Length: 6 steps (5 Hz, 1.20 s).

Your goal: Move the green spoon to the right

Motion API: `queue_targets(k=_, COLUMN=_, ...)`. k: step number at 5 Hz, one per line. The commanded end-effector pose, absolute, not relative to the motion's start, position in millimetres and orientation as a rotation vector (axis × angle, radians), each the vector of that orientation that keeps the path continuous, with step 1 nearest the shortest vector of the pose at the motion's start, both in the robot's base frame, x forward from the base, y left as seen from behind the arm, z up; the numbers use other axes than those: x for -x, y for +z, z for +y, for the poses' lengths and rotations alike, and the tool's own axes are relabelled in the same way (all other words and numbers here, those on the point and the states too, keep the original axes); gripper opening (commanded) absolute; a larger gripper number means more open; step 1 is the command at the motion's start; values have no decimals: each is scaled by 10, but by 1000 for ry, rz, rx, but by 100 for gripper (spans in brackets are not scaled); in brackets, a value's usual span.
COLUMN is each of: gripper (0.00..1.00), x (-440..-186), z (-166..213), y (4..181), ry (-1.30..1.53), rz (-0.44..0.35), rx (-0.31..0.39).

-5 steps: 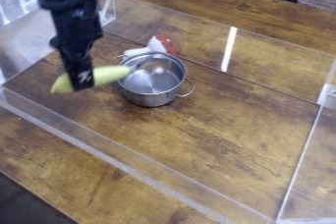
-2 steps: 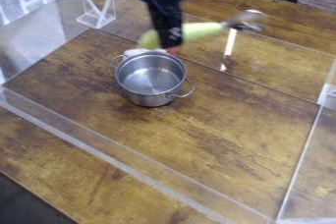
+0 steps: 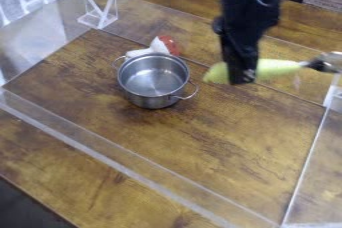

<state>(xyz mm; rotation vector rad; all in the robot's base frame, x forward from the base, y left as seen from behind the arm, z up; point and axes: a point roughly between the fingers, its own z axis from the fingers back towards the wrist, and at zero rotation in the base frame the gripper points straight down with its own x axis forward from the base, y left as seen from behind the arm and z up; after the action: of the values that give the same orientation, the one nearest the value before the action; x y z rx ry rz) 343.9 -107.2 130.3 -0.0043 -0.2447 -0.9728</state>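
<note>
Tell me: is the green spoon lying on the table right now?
No, the tool holds the green spoon in the air, right of the pot.

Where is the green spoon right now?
The yellow-green plastic-handled spoon is held in the air by the black gripper, right of the round steel pot, near the table's right edge.
</note>
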Motion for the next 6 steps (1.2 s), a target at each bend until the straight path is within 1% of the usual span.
queue_targets(k=1, gripper=0, x=-3642, z=-1221, y=1356, ry=-978, rz=-299, rx=6)
queue_targets(k=2, gripper=0, x=-3888, z=-1097, y=1230, ry=-911, rz=-273, rx=15)
queue_targets(k=4, gripper=0, x=-4233, z=-704, y=1099, ry=-759, rz=-251, rx=10)
queue_targets(k=6, gripper=0, x=-4333, z=-550, y=928, ry=-677, rz=-218, rx=37)
